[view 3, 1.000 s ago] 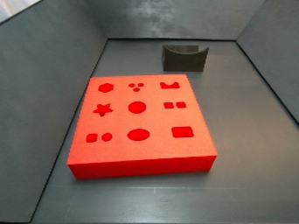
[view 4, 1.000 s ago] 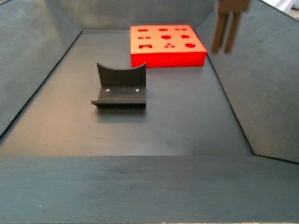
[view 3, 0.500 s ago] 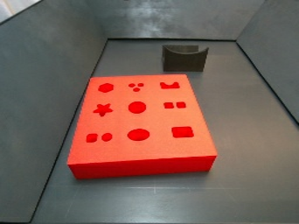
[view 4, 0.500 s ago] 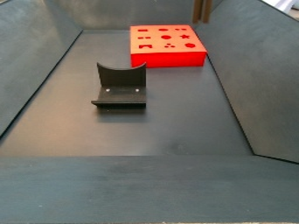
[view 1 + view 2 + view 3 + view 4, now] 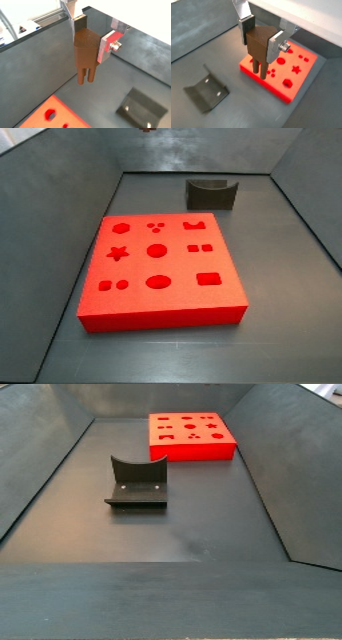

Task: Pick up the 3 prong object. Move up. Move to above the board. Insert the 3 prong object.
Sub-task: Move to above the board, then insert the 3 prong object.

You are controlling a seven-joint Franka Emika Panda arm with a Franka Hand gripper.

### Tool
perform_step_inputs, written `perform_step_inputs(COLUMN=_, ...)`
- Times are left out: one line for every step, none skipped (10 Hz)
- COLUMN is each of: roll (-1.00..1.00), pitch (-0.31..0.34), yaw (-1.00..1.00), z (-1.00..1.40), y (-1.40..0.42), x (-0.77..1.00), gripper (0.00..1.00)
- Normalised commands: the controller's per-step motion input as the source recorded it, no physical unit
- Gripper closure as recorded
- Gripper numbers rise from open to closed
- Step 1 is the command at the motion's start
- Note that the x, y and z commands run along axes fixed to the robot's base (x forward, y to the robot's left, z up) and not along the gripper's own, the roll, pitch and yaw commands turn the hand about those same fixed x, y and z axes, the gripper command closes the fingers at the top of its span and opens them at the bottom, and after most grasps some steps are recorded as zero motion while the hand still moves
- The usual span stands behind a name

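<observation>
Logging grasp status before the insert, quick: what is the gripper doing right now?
Gripper: shut on the 3 prong object, prongs pointing down, high above the board.

No readable text, label, brand or number appeared anywhere; the board (image 5: 160,268) bore only cut shapes, and the gripper (image 5: 261,46) perhaps carried markings too blurred to tell.
</observation>
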Motion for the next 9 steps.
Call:
perform_step_inputs(roll=0.01, pitch=0.092, yaw=0.01, z=0.19, y=-1.00, x=0.17, gripper=1.00)
perform_step_inputs(roll=0.00, pitch=0.107, yaw=0.01, z=0.19, y=-1.00, x=0.19, gripper=1.00)
perform_step_inputs(roll=0.01, pitch=0.123, yaw=0.01, z=0.19, y=-1.00, x=0.20, gripper=1.00)
perform_step_inputs(roll=0.02, pitch=0.127, yaw=0.01, z=0.19, y=-1.00, x=0.22, gripper=1.00)
perform_step_inputs(roll=0.01, pitch=0.128, yaw=0.01, z=0.20, y=-1.00, x=0.24, gripper=1.00)
perform_step_inputs(roll=0.01, pitch=0.127, yaw=0.00, z=0.13, y=-0.64, x=0.20, gripper=1.00)
perform_step_inputs(roll=0.02, pitch=0.119, yaw=0.01, z=0.10, y=-0.47, x=0.16, gripper=1.00)
perform_step_inputs(roll=0.03, pitch=0.094, yaw=0.01, z=0.06, y=-0.25, x=0.10, gripper=1.00)
perform_step_inputs(roll=0.00, pitch=-0.010, yaw=0.00, z=-0.01, y=0.00, x=0.00, gripper=1.00)
